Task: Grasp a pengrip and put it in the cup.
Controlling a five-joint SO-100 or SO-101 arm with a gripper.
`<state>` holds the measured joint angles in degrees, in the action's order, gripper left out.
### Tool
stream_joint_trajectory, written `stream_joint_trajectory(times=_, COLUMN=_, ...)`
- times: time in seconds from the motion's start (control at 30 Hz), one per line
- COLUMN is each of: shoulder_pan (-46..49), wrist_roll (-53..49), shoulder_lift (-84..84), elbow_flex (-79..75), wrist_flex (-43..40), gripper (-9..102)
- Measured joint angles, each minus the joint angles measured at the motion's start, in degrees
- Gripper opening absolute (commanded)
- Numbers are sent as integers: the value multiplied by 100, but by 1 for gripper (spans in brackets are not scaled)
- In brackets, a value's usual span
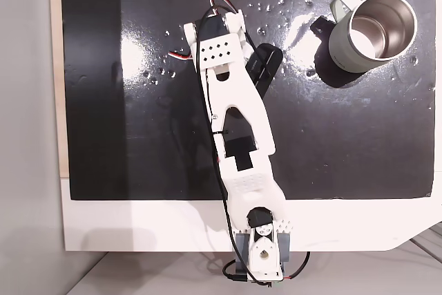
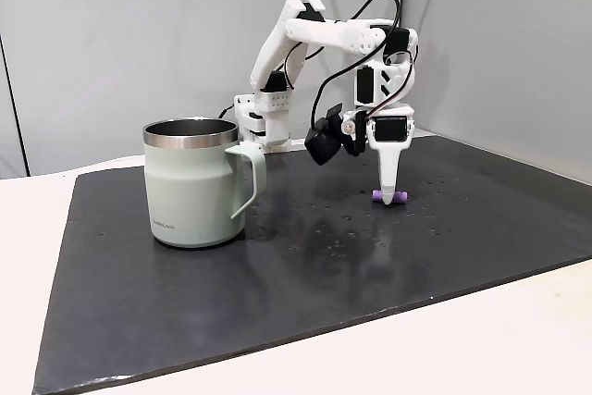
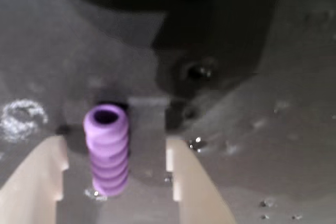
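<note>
Straddling the pengrip (image 3: 107, 149) with fingers spread and not pinching, the tool (image 3: 116, 169) is standing tip-down on the dark worktop (image 2: 481, 228), well apart from the cup (image 2: 194, 182).

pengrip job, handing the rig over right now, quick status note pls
Gripper: open, down at the mat, fingers either side of the pengrip, not yet closed on it.
Pengrip: lying on the mat between the fingers, nearer the left finger in the wrist view.
Cup: upright, apart from the arm, nothing visible inside.
Done: approach. Left: close, lift, carry to the cup, drop.
</note>
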<state>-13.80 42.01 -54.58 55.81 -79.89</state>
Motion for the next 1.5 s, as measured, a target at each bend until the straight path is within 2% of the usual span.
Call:
stream_joint_trajectory(times=0.17, shoulder_pan=0, wrist_roll=-26, shoulder_lift=123, elbow_flex=-123, wrist_flex=-9, gripper=0)
stream_joint_trajectory(times=0.47, shoulder_pan=123, wrist_roll=-88, shoulder_lift=-44, elbow_flex=-62, wrist_flex=-35, gripper=0)
stream_joint_trajectory(times=0.73, shoulder_pan=580, wrist_roll=-396, shoulder_lift=-1521, elbow_flex=211, wrist_flex=-105, gripper=0)
stream_joint_trajectory(times=1.03, shoulder_pan=1758, wrist_roll=-1468, shoulder_lift=-2830, elbow_flex=176, wrist_flex=-677, gripper=0)
stream_joint_trajectory(times=1.27, shoulder_pan=3006, wrist_roll=-2303, shoulder_lift=-3103, elbow_flex=-703, wrist_flex=-1459, gripper=0)
stream_joint_trajectory(times=1.5, shoulder_pan=3806, wrist_roll=-2821, shoulder_lift=-3155, elbow_flex=-826, wrist_flex=-1564, gripper=0)
